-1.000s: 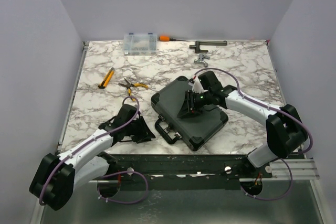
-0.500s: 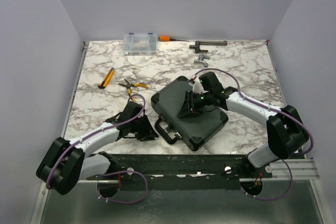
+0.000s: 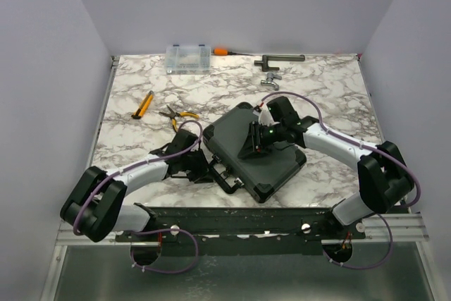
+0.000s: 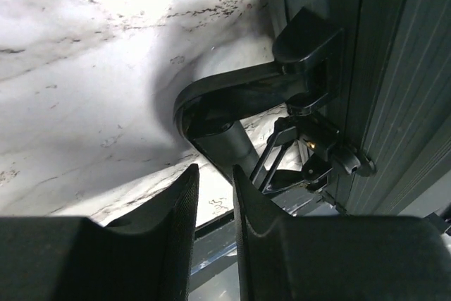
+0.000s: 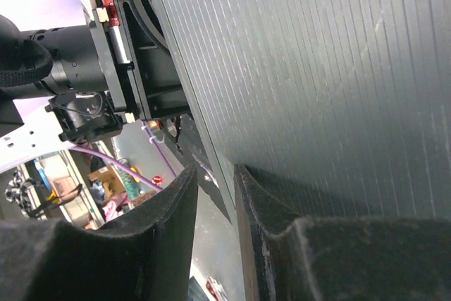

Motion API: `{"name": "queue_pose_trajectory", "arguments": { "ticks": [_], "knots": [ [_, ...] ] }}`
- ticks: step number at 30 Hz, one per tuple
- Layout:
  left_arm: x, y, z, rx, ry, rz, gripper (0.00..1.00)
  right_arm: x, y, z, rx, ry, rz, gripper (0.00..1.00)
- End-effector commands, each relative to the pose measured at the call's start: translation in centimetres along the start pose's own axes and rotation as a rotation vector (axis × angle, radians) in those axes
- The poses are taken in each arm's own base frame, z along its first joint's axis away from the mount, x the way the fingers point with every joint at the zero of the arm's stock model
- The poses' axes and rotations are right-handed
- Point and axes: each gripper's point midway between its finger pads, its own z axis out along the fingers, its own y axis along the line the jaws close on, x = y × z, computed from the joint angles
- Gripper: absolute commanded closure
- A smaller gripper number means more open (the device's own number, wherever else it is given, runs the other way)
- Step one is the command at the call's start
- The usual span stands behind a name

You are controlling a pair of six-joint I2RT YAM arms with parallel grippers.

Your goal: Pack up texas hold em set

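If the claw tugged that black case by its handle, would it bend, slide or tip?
The black case looks like ribbed hard plastic, so probably stiff, not floppy. It lies flat and wide on the smooth marble table, so it would likely slide rather than tip. Its handle seems hinged, so it may swing before the case follows.

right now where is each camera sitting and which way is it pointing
Top external: above and behind the bases, looking down on the marble table and black case; both arms, left gripper, right gripper show.
Left wrist: low beside the case, facing its handle and latch; own fingers show.
Right wrist: low over the case, looking along its ribbed lid; own fingers show.
Shared: all three see the case.
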Motion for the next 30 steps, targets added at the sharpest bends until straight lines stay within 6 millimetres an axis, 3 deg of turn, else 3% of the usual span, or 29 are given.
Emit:
{"name": "queue_pose_trajectory", "arguments": {
  "ticks": [1, 19, 30],
  "knots": [
    [-0.4, -1.9, 0.0, 0.049, 0.013, 0.039, 0.75, 3.2, -8.0, 0.9, 0.308, 0.082, 0.065, 0.67],
    [-1.3, -4.9, 0.1, 0.085, 0.021, 0.063, 0.75, 3.4, -9.2, 1.9, 0.325, 0.119, 0.067, 0.69],
    [-1.6, -7.8, -0.4, 0.118, 0.029, 0.088, 0.75, 4.0, -9.9, 2.1, 0.335, 0.129, 0.072, 0.69]
  ]
}}
